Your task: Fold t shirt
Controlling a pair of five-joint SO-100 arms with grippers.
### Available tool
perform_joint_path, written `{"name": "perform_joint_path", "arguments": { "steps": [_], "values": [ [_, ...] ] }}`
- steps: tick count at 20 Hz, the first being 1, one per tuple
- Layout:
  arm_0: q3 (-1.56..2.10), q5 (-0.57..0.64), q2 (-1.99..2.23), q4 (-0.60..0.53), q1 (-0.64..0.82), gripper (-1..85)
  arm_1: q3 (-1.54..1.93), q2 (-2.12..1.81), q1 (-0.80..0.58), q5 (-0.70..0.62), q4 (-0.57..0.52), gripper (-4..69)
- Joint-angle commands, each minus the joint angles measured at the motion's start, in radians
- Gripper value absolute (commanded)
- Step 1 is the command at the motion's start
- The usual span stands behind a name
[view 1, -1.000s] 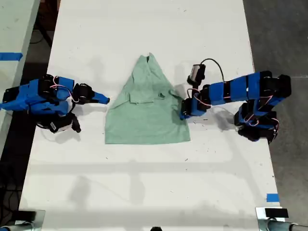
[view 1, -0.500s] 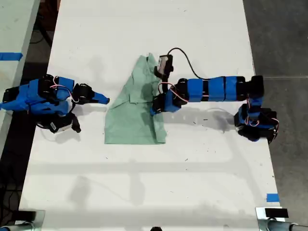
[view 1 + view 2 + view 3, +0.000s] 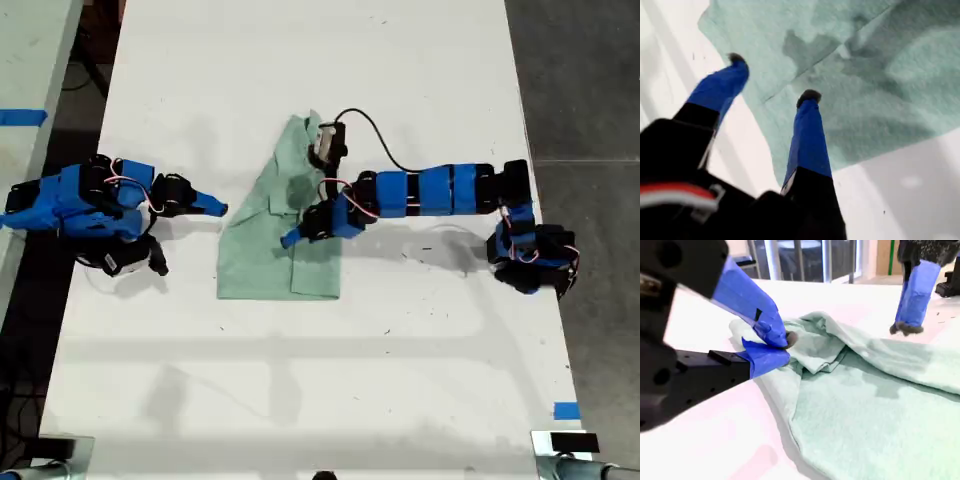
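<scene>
— T shirt (image 3: pixel 262 268) first: where do we find it?

— Near the middle of the white table (image 3: pixel 300 60), lying flat between our two arms. Its side toward the exterior view's right is doubled over onto the middle, so it makes a narrow strip, wrinkled and bunched at the end toward the top of the exterior view.

— And the grippers?

— We see my first gripper (image 3: pixel 298 234) reaching in from the exterior view's right, over the doubled part. Its own camera shows the jaws spread wide with green cloth (image 3: pixel 880 100) below and nothing between them (image 3: pixel 772 77). Whether the tips touch the cloth we cannot tell.

— The other?

— We see my second gripper (image 3: pixel 218 208) low at the exterior view's left, just beside the sleeve edge. Its jaws are together (image 3: pixel 785 342) at the rim of the cloth (image 3: pixel 865 405); no cloth is pinched. One finger (image 3: pixel 912 287) of my first gripper stands over the far side of it.

— What about the surface?

— Matte white, smooth, with small dark specks (image 3: pixel 900 200). A bit of blue tape (image 3: pixel 566 410) sits near the table's lower corner on the exterior view's right.

— And the room?

— We see dark grey floor (image 3: pixel 585 90) on the exterior view's right, and on its left a second pale tabletop (image 3: pixel 30 60) bearing a blue strip (image 3: pixel 22 117). Behind the table, the second wrist view shows blurred glass panes in pale frames (image 3: pixel 800 260).
</scene>
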State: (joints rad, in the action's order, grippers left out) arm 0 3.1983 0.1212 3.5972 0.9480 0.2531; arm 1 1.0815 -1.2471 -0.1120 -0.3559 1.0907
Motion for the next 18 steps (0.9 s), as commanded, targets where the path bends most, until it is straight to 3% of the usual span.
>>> {"name": "perform_joint_path", "arguments": {
  "steps": [1, 2, 5, 16, 17, 18],
  "values": [
    [0.011, 0.011, 0.009, 0.002, 0.008, -0.1, 0.009, -0.215, 0.003, 0.035, 0.173, -0.4],
    [0.011, 0.011, 0.009, 0.002, 0.008, -0.1, 0.064, -0.279, 0.000, 0.046, 0.216, -0.4],
    [0.011, 0.011, 0.009, 0.003, 0.008, -0.1, 0.420, -0.555, -0.018, 0.092, 0.202, -0.4],
    [0.011, 0.009, 0.009, 0.002, 0.008, -0.1, 1.896, -1.763, -0.012, 0.284, -0.181, -0.4],
    [0.011, 0.009, 0.009, 0.002, 0.008, -0.1, 1.977, -1.859, -0.006, 0.291, -0.187, -0.4],
    [0.011, 0.008, 0.009, 0.002, 0.005, -0.1, 2.016, -2.013, -0.006, 0.288, -0.115, -0.4]
  ]
}}
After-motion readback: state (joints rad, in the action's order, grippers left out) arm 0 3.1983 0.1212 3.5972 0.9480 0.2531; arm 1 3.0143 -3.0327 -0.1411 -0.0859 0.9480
